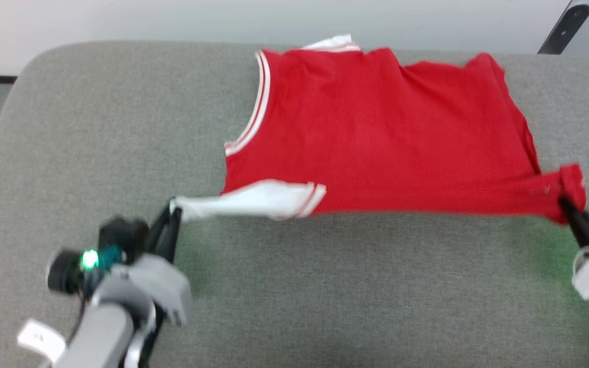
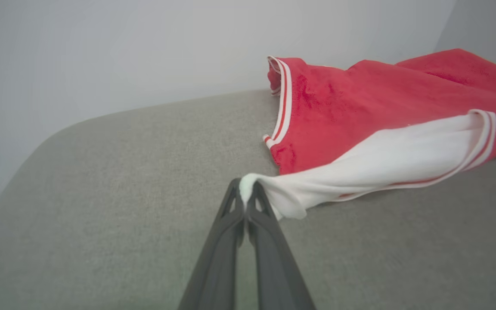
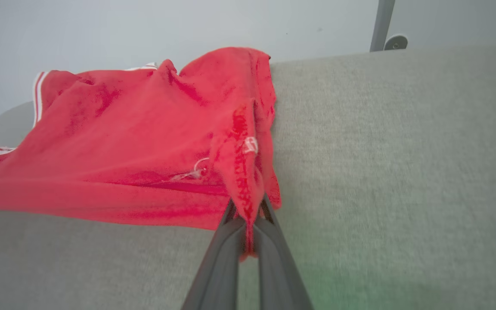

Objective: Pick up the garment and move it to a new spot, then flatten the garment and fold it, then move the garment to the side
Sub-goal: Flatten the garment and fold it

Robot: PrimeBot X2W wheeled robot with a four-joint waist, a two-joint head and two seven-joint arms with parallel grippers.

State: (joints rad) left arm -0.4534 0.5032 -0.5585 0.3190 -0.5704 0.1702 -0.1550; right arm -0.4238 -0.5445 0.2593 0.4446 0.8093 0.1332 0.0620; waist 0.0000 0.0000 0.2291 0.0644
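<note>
Garment [image 1: 376, 138] lies spread on grey cloth-covered table [image 1: 95, 128], toward the far edge, right of centre. Bright red body, mostly flat, with some wrinkles along the far and right edges. White-and-red striped trim curves down its left side. One white sleeve [image 1: 258, 199], striped where it meets the red, is pulled out toward the near left. A second bit of white shows at the far edge.

Left claw [image 1: 174, 209] is clamped on the tip of that sleeve. In the left wrist view the claw [image 2: 244, 191] has its fingers pressed together with a nub of white cloth pinched between the tips. The sleeve [image 2: 381, 163] stretches from there to the garment [image 2: 360, 112], lifted off the table [image 2: 123, 172].

Right claw [image 1: 565, 204] is clamped on the near right corner of the red body. In the right wrist view the claw [image 3: 248, 211] has a bunched fold of the garment [image 3: 123, 142] held between closed fingers, with a strip of red hanging below the tips. A loose pale thread and a small tag lie near the grip.

The near hem runs taut and nearly straight between the two claws.

Green light [image 1: 89, 259] glows on the left wrist. Dark pole [image 1: 563, 28] stands beyond the far right of the table.
</note>
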